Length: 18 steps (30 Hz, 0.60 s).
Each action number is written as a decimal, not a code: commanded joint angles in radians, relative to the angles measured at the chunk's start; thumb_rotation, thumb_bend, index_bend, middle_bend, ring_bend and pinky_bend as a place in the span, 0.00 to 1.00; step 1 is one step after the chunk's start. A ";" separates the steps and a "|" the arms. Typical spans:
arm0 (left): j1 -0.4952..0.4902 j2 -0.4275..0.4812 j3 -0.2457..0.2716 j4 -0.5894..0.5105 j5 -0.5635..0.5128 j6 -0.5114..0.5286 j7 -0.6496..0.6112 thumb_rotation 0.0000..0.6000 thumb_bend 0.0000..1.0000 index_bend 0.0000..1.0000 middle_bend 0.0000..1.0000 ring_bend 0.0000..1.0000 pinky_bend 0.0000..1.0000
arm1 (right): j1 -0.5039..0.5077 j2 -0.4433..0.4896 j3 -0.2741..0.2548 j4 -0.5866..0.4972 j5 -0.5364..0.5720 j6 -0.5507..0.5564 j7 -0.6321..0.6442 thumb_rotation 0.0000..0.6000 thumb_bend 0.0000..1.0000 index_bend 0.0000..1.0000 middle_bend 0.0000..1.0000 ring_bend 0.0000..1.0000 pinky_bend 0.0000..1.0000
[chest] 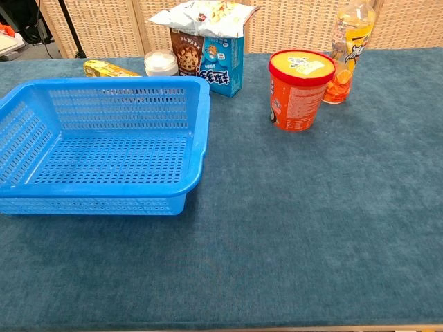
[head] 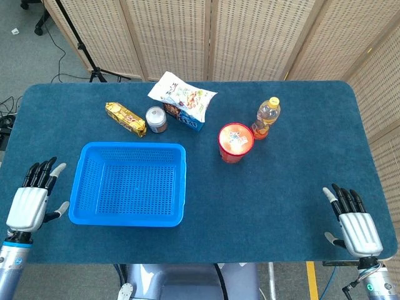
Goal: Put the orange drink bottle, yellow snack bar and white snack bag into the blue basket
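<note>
The blue basket (head: 131, 183) (chest: 104, 145) stands empty on the left half of the table. Behind it lies the yellow snack bar (head: 125, 119) (chest: 107, 68). The white snack bag (head: 182, 95) (chest: 205, 15) rests on top of a blue box. At the back right stands the orange drink bottle (head: 266, 117) (chest: 347, 50), upright. My left hand (head: 32, 199) hovers open at the table's left front edge, left of the basket. My right hand (head: 354, 222) is open at the right front edge, far from every object. Neither hand shows in the chest view.
A red-lidded cup (head: 235, 142) (chest: 297, 88) stands between the basket and the bottle. A small white-capped jar (head: 155, 119) (chest: 160, 63) sits beside the snack bar. The blue box (head: 187, 118) (chest: 214, 62) carries the bag. Wicker screens (head: 250, 37) back the table.
</note>
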 commanded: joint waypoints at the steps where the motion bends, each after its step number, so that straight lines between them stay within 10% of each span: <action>1: 0.000 -0.002 0.001 -0.003 0.002 0.001 0.005 1.00 0.23 0.08 0.00 0.00 0.00 | -0.003 0.003 -0.002 0.002 0.001 0.003 0.005 1.00 0.16 0.00 0.00 0.00 0.01; 18: -0.006 -0.002 0.003 0.007 0.002 -0.014 -0.013 1.00 0.23 0.08 0.00 0.00 0.00 | -0.004 -0.003 -0.007 0.000 0.002 -0.003 -0.013 1.00 0.16 0.00 0.00 0.00 0.01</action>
